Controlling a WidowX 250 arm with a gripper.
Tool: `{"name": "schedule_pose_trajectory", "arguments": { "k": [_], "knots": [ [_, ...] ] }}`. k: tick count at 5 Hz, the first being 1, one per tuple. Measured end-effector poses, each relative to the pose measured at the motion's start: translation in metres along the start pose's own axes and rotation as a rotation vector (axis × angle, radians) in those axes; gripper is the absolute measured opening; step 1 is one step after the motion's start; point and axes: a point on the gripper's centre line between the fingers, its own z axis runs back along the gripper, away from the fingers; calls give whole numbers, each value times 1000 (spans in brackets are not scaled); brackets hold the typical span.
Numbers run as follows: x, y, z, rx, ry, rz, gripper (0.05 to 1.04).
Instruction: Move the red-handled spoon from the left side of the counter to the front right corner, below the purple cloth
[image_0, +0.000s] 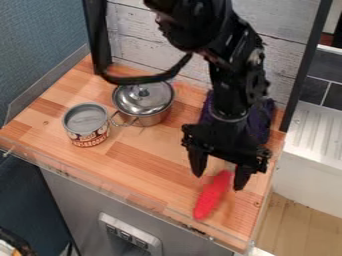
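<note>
The wooden tabletop (133, 155) carries everything, with a low clear strip (155, 204) along its front edge, probably there to stop things sliding off. From the top of the view the black arm (230, 90) hangs down over the right-hand part, its wrist nearly upright, which seems to suit coming at something lying flat.

Its claw (219, 182) is well open, with the two fingers wide apart and nothing gripped. They point down on either side of the red thing's upper end, a gap that looks ample for something so slim.

Behind the arm a dark purple cloth (263, 119) lies bunched near the back boards, partly hidden by the arm. To the left of it stands a metal pot (155, 119), upright on its base, its lid (143, 95) resting on top and a wire handle sticking out toward the front. Just beside that handle is a tin can (88, 131), also upright, steady on its flat end.

Smallest is the red thing (212, 196), long and tapered, lying on its side near the front edge, slanting from beneath the claw toward the strip. Whether either finger touches it, I can't tell.
</note>
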Motion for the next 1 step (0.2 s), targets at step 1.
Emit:
{"name": "schedule_pose_trajectory", "arguments": {
  "k": [1],
  "knots": [
    [-1,2,14,-4,-39,-6,1009]
  ]
}}
